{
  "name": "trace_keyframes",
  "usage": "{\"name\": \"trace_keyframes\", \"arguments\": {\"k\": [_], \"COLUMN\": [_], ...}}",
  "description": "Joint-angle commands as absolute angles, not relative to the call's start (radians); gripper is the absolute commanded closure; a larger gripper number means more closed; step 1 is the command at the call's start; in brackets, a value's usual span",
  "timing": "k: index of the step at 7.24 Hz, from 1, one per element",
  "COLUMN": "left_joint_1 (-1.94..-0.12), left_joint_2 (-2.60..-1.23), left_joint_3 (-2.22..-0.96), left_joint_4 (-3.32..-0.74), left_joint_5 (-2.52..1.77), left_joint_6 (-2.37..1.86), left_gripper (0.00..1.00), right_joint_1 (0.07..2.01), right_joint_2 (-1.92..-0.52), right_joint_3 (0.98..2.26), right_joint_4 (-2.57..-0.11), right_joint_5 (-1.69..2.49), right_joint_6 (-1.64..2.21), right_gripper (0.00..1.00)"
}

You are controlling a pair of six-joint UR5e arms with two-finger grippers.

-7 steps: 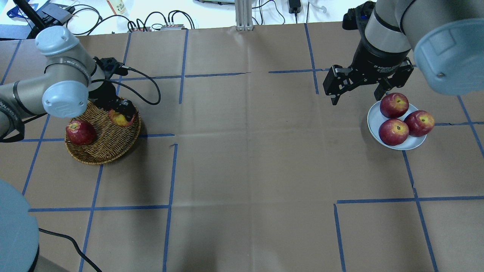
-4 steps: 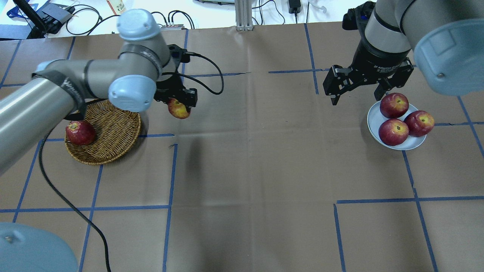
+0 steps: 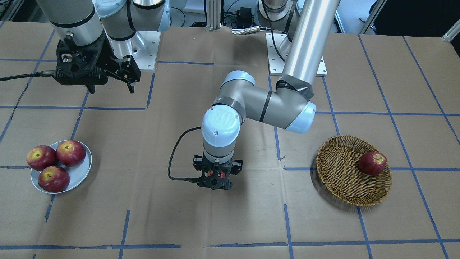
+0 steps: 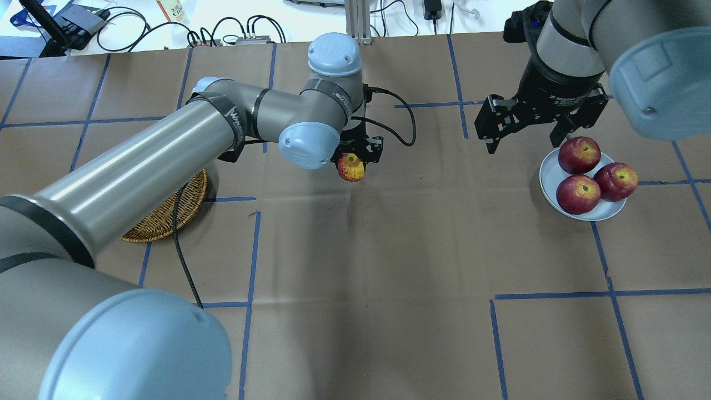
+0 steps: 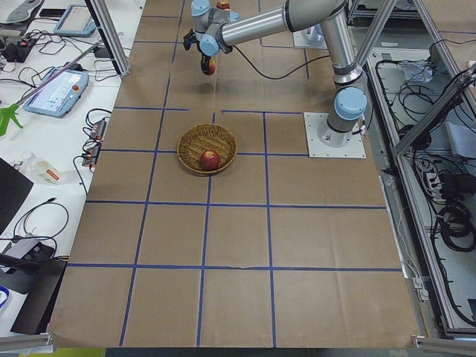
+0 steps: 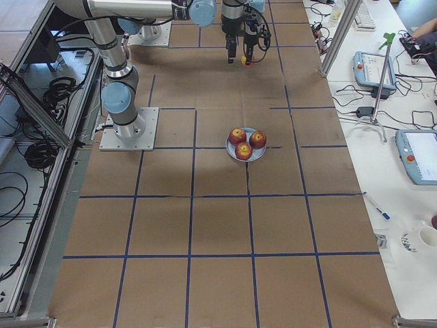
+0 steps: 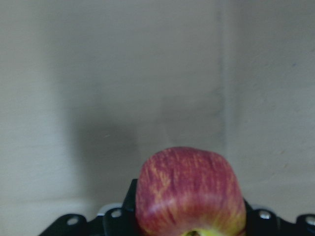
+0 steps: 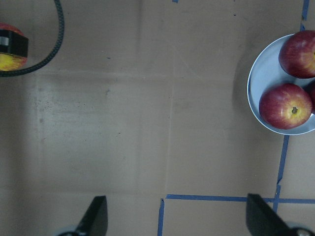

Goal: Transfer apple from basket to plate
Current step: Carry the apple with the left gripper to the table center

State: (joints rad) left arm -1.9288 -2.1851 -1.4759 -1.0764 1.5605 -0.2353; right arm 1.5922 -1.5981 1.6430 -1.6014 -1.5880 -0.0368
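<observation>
My left gripper [image 4: 353, 164] is shut on the streaky pinkish-red apple [image 4: 351, 168] with a yellow patch, held above the table's middle; the apple is at the bottom of the left wrist view [image 7: 189, 191]. The wicker basket [image 3: 339, 183] stands far to its left and holds one dark red apple [image 3: 372, 163]. In the overhead view my left arm hides most of the basket [image 4: 166, 219]. The pale grey-blue plate [image 4: 550, 179] at the right carries three dark red apples. My right gripper [image 4: 525, 145] is open and empty, just behind the plate's left side.
Blue tape lines cross the brown paper table. A black cable [image 4: 397, 119] loops from my left wrist. Cables and boxes [image 4: 222, 30] lie past the table's far edge. The three apples [image 3: 54, 162] fill most of the plate.
My left arm has carried the apple out of the basket and rightward to the table's middle. The right arm has not moved.
</observation>
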Motion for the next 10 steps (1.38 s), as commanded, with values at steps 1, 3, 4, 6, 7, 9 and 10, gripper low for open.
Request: {"name": "trace_keyframes", "arguments": {"k": [1,3,4,6,7,9,10], "left_joint_1": [-1.960,-1.962,-1.962,-1.962,-1.962,-1.957,-1.954], "left_joint_2": [-2.209,-2.217,-2.217,-2.215,-2.211,-2.194,-2.175], "left_joint_3": [-1.471,-1.473,-1.480,-1.483,-1.483,-1.477,-1.465], "left_joint_4": [-1.075,-1.075,-1.075,-1.075,-1.075,-1.075,-1.094], "left_joint_5": [1.565,1.565,1.563,1.563,1.565,1.569,1.568], "left_joint_6": [-0.244,-0.244,-0.244,-0.244,-0.245,-0.238,-0.233], "left_gripper": [0.56,0.47,0.41,0.28,0.01,0.01,0.01], "right_joint_1": [1.591,1.591,1.591,1.591,1.591,1.591,1.591], "right_joint_2": [-1.597,-1.597,-1.597,-1.598,-1.595,-1.597,-1.595], "right_joint_3": [1.643,1.638,1.638,1.632,1.632,1.632,1.635], "right_joint_4": [-1.600,-1.603,-1.603,-1.604,-1.605,-1.605,-1.602], "right_joint_5": [-1.589,-1.588,-1.588,-1.586,-1.588,-1.588,-1.589], "right_joint_6": [-0.037,-0.037,-0.037,-0.035,-0.037,-0.037,-0.037], "right_gripper": [0.00,0.00,0.00,0.00,0.00,0.00,0.00]}}
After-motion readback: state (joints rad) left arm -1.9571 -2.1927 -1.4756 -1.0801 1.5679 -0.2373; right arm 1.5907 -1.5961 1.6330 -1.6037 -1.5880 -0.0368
